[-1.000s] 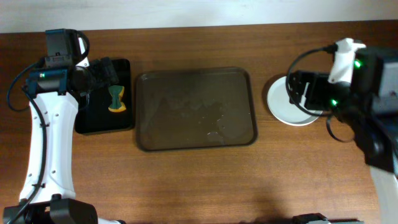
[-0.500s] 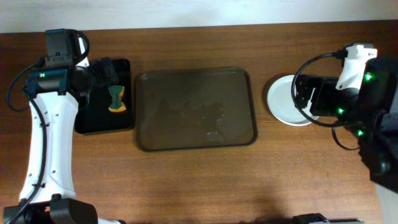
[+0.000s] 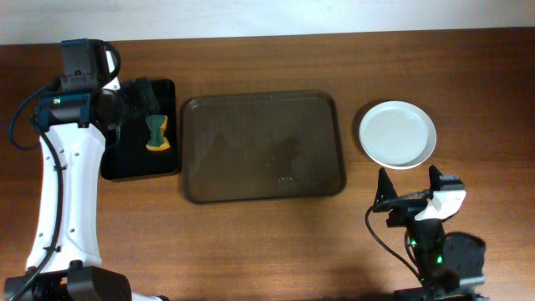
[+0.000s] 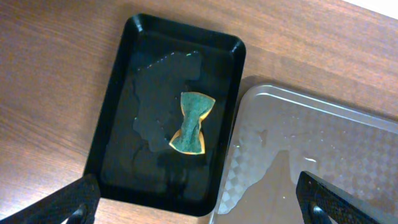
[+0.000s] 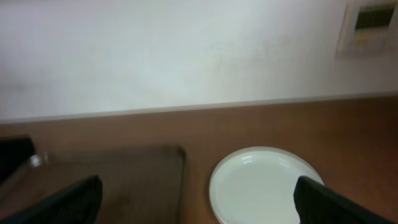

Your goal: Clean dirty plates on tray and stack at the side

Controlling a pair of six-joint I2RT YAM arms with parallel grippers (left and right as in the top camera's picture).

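The dark brown tray (image 3: 263, 146) lies mid-table, wet and with no plates on it; it also shows in the left wrist view (image 4: 311, 155) and the right wrist view (image 5: 112, 180). The white plates (image 3: 398, 134) sit to its right on the table, looking clean; from above they read as one disc, so I cannot tell how many are stacked. They also show in the right wrist view (image 5: 264, 183). My right gripper (image 3: 409, 186) is open and empty, just in front of the plates (image 5: 202, 208). My left gripper (image 3: 138, 99) is open and empty above the small black tray (image 4: 199, 208).
A small black tray (image 3: 140, 130) stands left of the brown tray, wet inside, with a green and yellow sponge (image 3: 156, 132) lying in it; the sponge also shows in the left wrist view (image 4: 189, 121). A white wall runs along the far table edge.
My right arm has pulled back from over the plates to the front right of the table, leaving the plates fully uncovered. My left arm has not moved.
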